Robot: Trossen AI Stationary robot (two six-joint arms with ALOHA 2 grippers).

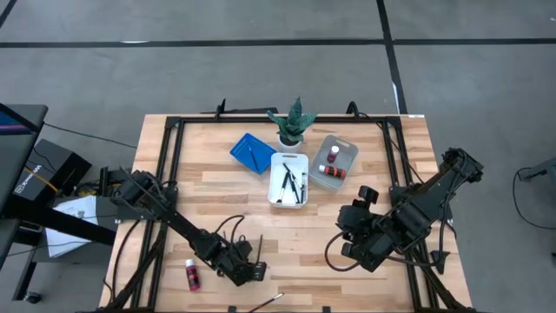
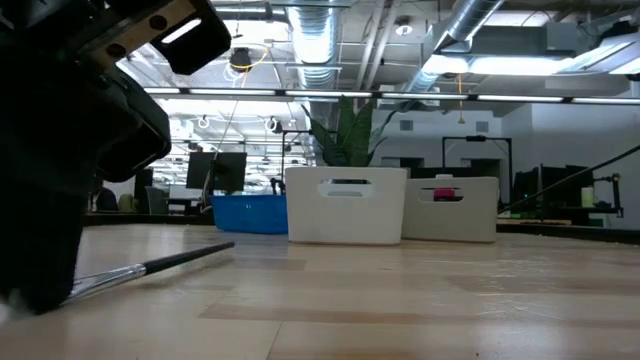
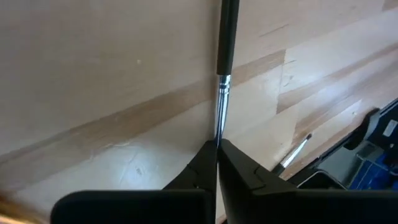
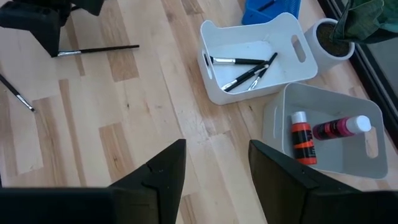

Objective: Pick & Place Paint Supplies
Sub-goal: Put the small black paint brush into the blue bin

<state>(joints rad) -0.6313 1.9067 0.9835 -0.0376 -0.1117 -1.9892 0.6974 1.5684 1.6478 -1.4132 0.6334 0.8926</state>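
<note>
My left gripper (image 1: 252, 271) is low at the table's (image 1: 347, 287) near edge, left of centre, with its fingers (image 3: 239, 171) pinched together on the bristle end of a brush (image 3: 225, 56). That brush lies flat on the wood, and its dark handle points away from me toward the trays. A second brush (image 1: 268, 301) lies loose at the very front edge, and one pink bottle (image 1: 191, 275) rests on the table just left of my left arm. My right gripper (image 4: 214, 165) hangs over the right half of the table with its jaws apart and nothing between them. The white tray (image 4: 252, 59) holds several brushes (image 4: 245, 70), the grey tray (image 4: 329, 134) beside it holds two bottles (image 4: 317, 137), and a blue tray (image 1: 252, 152) sits to the left by the plant (image 1: 292, 122).
</note>
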